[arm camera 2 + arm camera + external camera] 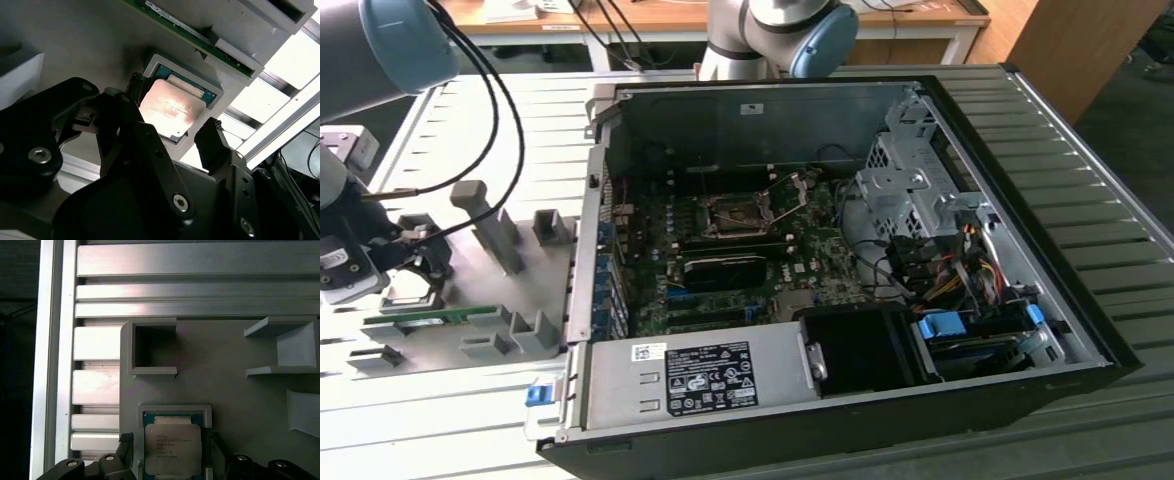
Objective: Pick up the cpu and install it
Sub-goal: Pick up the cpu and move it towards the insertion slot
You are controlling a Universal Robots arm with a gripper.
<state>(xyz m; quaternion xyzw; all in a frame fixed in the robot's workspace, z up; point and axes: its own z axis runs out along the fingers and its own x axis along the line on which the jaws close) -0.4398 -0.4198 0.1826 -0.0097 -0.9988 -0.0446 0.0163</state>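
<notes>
Your gripper [174,107] hangs over the grey fixture plate [235,390] at the exterior view's left, well apart from the open computer case [961,110]. In both wrist views the cpu [172,450] lies flat in its square grey nest [175,409] on that plate, silver top up, with a strip of green rim showing along one edge. The two black fingers [212,137] stand spread, one on each side of the chip, so the jaws are open and hold nothing. You cannot tell from these views whether either pad touches the chip's edge. The chip is seated in the nest, not lifted.

In the second wrist view the long green memory stick [185,27] lies in its own holder just beside the nest. Another square-walled pocket [150,347] stands near the nest on the same plate, and the plate rests on the slatted aluminium table [200,260]. Inside the case, the black motherboard socket [736,212] sits near the board's middle, far from the gripper.
</notes>
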